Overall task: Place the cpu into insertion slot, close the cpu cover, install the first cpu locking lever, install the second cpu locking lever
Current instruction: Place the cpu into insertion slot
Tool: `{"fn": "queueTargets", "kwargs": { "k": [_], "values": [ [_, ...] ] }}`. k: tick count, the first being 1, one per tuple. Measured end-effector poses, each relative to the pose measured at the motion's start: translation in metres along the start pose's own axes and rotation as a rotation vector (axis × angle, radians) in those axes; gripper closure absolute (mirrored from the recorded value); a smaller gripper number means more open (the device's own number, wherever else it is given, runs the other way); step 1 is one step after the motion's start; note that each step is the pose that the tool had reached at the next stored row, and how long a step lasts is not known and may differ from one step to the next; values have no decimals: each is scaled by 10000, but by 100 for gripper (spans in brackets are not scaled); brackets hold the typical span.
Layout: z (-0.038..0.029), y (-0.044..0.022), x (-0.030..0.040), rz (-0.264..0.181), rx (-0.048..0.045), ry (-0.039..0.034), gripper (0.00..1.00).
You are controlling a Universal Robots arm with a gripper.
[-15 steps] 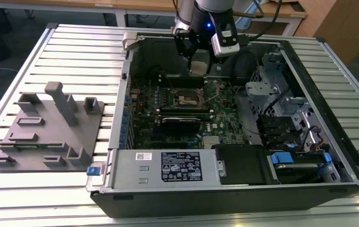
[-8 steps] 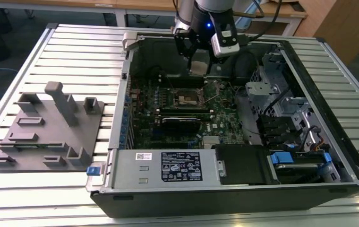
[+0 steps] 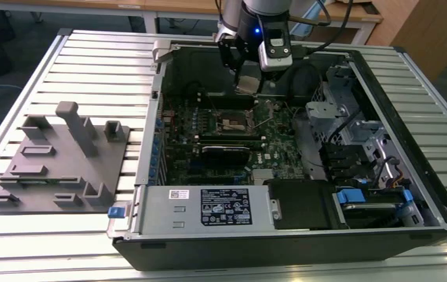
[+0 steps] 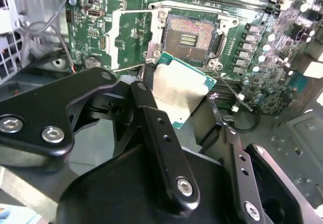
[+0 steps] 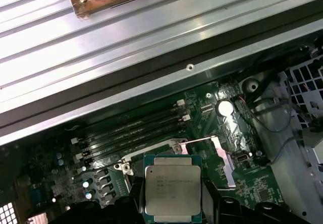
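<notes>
end effector [image 4: 176, 99] pinches the cpu [image 4: 180, 89] by two edges, aloft near the uncovered insertion slot [image 4: 190, 35].

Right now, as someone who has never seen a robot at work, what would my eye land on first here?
Probably the open computer case lying on the slatted metal table, green motherboard exposed. Above it hangs the black gripper, pinching the cpu, a small silver square, near the insertion slot. At the exterior view's left sits a grey block of pegs.
</notes>
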State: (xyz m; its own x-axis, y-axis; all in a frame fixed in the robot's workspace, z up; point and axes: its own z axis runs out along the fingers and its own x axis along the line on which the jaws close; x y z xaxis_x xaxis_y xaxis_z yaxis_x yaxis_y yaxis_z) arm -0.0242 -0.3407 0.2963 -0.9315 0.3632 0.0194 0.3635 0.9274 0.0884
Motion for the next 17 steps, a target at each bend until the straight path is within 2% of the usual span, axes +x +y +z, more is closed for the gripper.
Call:
{"fn": "queueTargets", "kwargs": {
  "k": [7,12,17],
  "values": [
    [0,0,0,17,-1,-3,46],
    [0,0,0,274,-5,-24,46],
    [0,0,0,283,-6,-26,46]
  ]
}}
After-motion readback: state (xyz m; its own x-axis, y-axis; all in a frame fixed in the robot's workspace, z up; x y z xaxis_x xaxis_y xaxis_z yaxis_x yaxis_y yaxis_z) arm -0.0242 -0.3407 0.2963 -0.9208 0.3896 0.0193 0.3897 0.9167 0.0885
